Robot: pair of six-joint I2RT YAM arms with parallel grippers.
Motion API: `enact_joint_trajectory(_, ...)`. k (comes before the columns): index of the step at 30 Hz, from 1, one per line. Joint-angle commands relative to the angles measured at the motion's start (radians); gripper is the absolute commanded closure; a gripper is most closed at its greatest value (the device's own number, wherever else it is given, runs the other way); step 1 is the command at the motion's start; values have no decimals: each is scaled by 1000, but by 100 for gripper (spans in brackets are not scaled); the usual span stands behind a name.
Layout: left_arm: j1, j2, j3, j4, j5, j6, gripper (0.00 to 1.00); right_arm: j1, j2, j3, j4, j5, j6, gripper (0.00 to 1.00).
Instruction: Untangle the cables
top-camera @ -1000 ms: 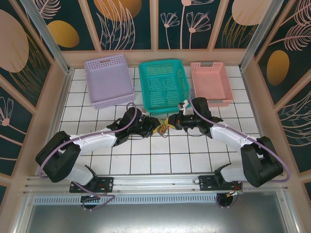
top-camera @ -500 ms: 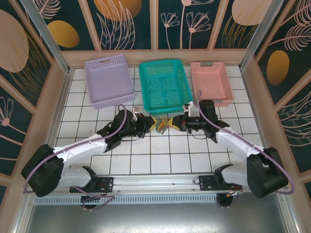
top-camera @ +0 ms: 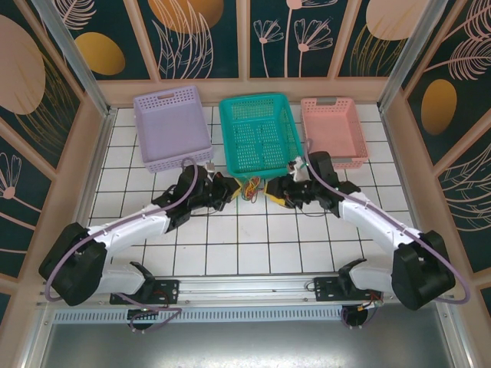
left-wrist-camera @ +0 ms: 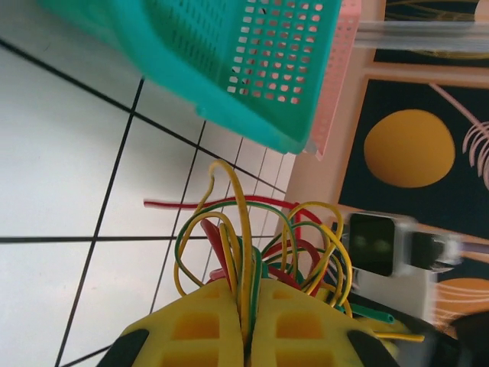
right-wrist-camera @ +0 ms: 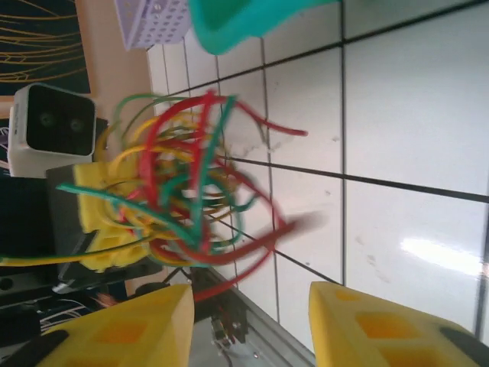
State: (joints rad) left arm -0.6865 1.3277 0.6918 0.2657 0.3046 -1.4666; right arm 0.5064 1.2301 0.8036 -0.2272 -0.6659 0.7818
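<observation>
- My right gripper point(right-wrist-camera: 250, 306) has just let go. Half a second ago it was pinched on the bundle. Now its fingers stand spread with nothing between them, at 3 o'clock of the knot.
- My left gripper point(left-wrist-camera: 246, 294) has just closed. Its fingers are pressed together, pinching a few yellow and green strands, at 9 o'clock of the knot.
- The cables point(top-camera: 250, 188) now hang off the left fingers alone, just at 6 o'clock of the teal basket point(top-camera: 259, 138). I cannot tell whether they touch the table point(top-camera: 253, 245).
- I judge the pull did not part them. Red, green and yellow loops are still wound into one clump, so the untangling is barely begun.
- My next hold with the right should be on a single strand. A red end pokes free toward 3 o'clock.
- The lilac basket point(top-camera: 173, 126) sits at 11 o'clock of the knot and the pink basket point(top-camera: 334, 130) at 1 o'clock, both well apart from it.
- In the way, the teal basket's near wall is close at 12 o'clock, leaving little room to pull that way.
- The crossing loops also hide which strand runs where.
</observation>
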Motion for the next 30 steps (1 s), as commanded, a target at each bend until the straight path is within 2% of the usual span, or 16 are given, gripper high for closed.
enact_joint_trajectory(1, -2, 19, 72, -106, 30, 118, 100, 71, -10, 127, -198, 204, -144, 48)
enact_joint_trajectory(5, -2, 30, 82, -104, 37, 121, 100, 135, 22, 187, -226, 302, -165, 42)
enact_joint_trajectory(12, -1, 53, 126, -111, 57, 132, 100, 144, 132, 195, -196, 329, -148, 43)
enact_joint_trajectory(17, -2, 57, 127, -96, 81, 120, 100, 139, 182, 198, -101, 298, -118, 44)
enact_joint_trajectory(20, -2, 56, 128, -85, 93, 114, 100, 135, 219, 197, -44, 270, -82, 53)
enact_joint_trajectory(23, -2, 55, 128, -71, 104, 104, 100, 121, 232, 185, 7, 244, -41, 71)
enact_joint_trajectory(26, -1, 48, 114, -43, 108, 81, 100, 100, 218, 164, 33, 215, -3, 99)
enact_joint_trajectory(28, -2, 35, 113, -55, 102, 74, 100, 86, 187, 146, 32, 223, 3, 100)
enact_joint_trajectory(29, -2, 28, 118, -79, 92, 78, 90, 82, 174, 143, 22, 230, -6, 100)
enact_joint_trajectory(30, -3, 15, 127, -114, 76, 91, 66, 80, 161, 143, 1, 244, -19, 100)
